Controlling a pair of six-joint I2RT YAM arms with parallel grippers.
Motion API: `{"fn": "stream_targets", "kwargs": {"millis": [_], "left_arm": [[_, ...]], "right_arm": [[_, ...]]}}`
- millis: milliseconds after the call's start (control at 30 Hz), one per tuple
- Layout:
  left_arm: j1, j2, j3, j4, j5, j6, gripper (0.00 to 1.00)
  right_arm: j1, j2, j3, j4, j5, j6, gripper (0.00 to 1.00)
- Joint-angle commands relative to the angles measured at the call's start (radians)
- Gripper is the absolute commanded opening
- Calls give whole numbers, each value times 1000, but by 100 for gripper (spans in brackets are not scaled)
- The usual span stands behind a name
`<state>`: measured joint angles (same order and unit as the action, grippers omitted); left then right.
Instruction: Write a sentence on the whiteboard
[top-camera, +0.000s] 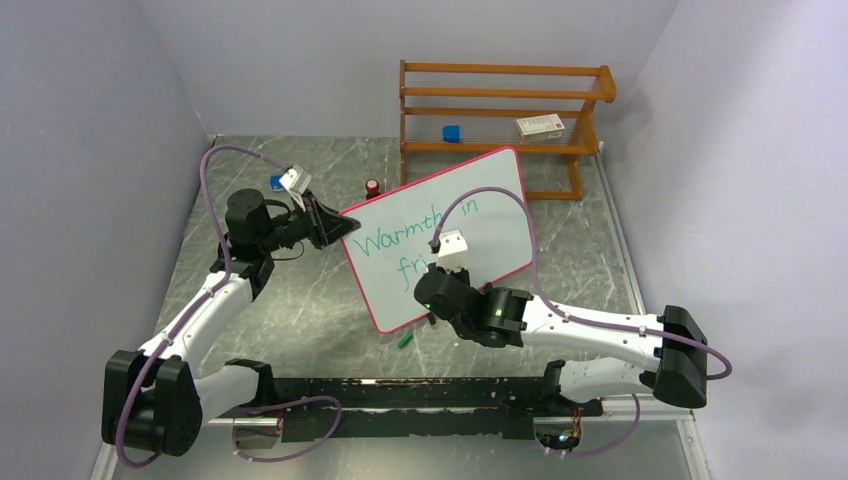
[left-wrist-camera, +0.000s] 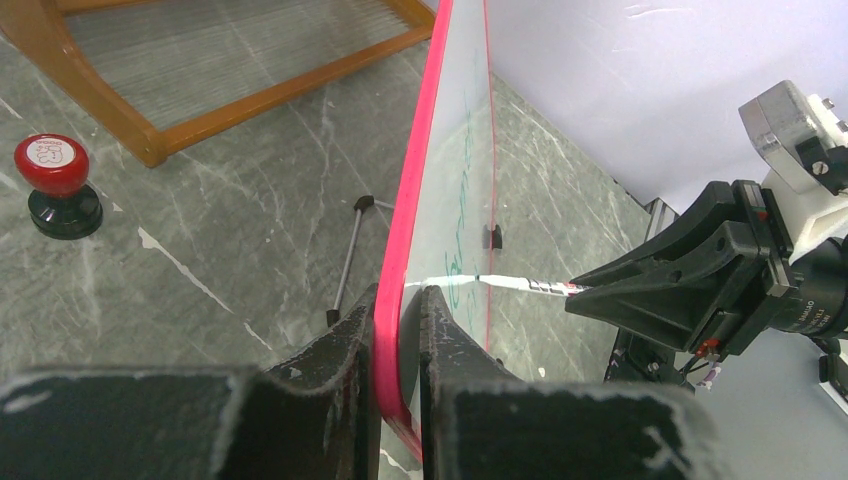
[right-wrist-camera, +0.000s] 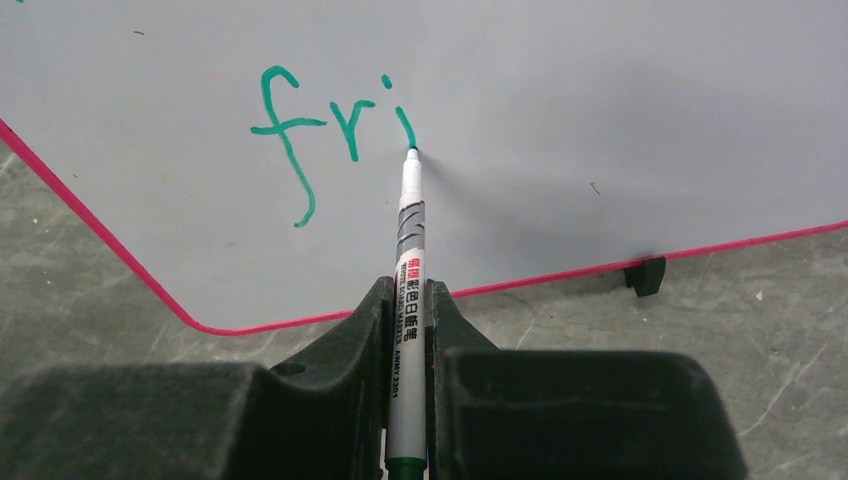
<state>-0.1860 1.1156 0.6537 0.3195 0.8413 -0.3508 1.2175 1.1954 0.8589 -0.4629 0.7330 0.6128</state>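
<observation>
While the right gripper (right-wrist-camera: 406, 300) clamps a white marker (right-wrist-camera: 410, 225) tight between its fingers, the marker's tip touches the whiteboard (right-wrist-camera: 620, 110) at the foot of a green "i", the last letter of "fri". The left gripper (left-wrist-camera: 400, 305) is closed on the board's pink-red edge. Seen from above, the board stands propped at mid-table with "Warmth in" on its upper line. A wooden rack (top-camera: 500, 110) sits at its 12 o'clock, a red-topped knob (top-camera: 372, 187) at 10 o'clock, and a small green piece (top-camera: 405, 341) at 6 o'clock.
</observation>
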Motion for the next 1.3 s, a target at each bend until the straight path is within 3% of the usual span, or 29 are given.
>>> {"fn": "stream_targets", "kwargs": {"millis": [0,433,1267], "left_arm": [[-10,29,-22,-116,-45,126,5],[-10,33,-23,-112,-40,122,5],[-11,36,-23,-109,-34,122,5]], "right_arm": [[-7,-19,-9,2,9,4,0],[-23,-63,-2,8,58,-16,0],[-58,-36,-20,68,6,-40,0]]}}
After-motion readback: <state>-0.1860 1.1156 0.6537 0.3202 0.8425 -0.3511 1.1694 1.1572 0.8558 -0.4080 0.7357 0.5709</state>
